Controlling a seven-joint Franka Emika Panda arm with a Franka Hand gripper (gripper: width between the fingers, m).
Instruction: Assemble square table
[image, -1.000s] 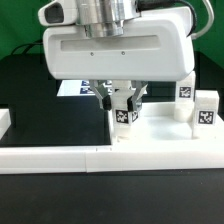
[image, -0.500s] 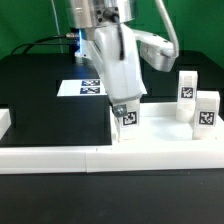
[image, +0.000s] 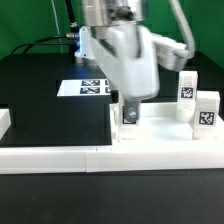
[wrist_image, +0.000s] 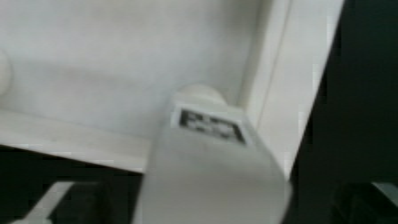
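Observation:
The white square tabletop (image: 165, 133) lies with its raised rim up at the exterior view's right; in the wrist view it is the pale slab (wrist_image: 98, 75). My gripper (image: 128, 106) is open around a white tagged leg (image: 129, 118), which stands upright at the slab's corner at the exterior view's left. In the wrist view the leg (wrist_image: 210, 150) runs out from the gripper (wrist_image: 214, 205), tag facing the camera, its tip beside the slab's rim (wrist_image: 278, 70). Two more legs (image: 187, 88) (image: 207, 110) stand upright at the slab's far right.
The marker board (image: 88, 87) lies on the black table behind the slab. A long white border bar (image: 60, 158) runs along the front, and a short one (image: 5, 122) sits at the exterior view's left. The arm's white hand (image: 130, 55) hides the slab's back corner.
The hand has turned and tilted over the last second. The released leg has stayed at the slab's left corner. The two standing legs have not moved.

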